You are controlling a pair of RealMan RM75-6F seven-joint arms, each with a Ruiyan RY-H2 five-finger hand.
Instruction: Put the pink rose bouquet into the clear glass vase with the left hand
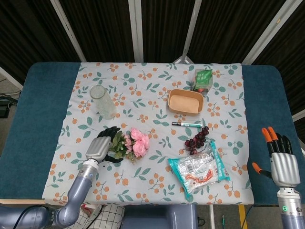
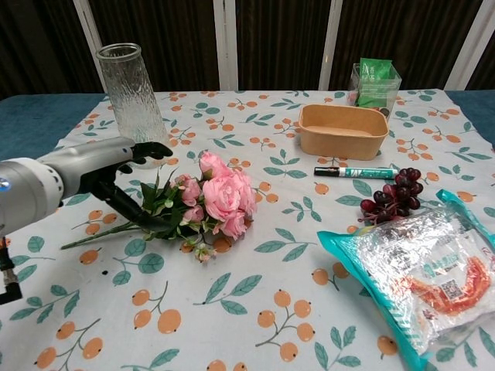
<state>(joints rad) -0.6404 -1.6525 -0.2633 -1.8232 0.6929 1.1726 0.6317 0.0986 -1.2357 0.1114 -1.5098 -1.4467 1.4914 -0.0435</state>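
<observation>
Head view: looked steeply down from above, far enough to take in most of the worktop (image 1: 43, 109) and both far corners. Chest view: sat low at the near edge, faced across toward the dark back wall, much closer. Shared: glass vase (image 1: 102, 101) (image 2: 133, 104), pink rose bouquet (image 1: 129, 144) (image 2: 203, 203), left robot hand (image 1: 101, 147) (image 2: 116, 171). Right robot hand (image 1: 281, 160) caught from above only.
</observation>
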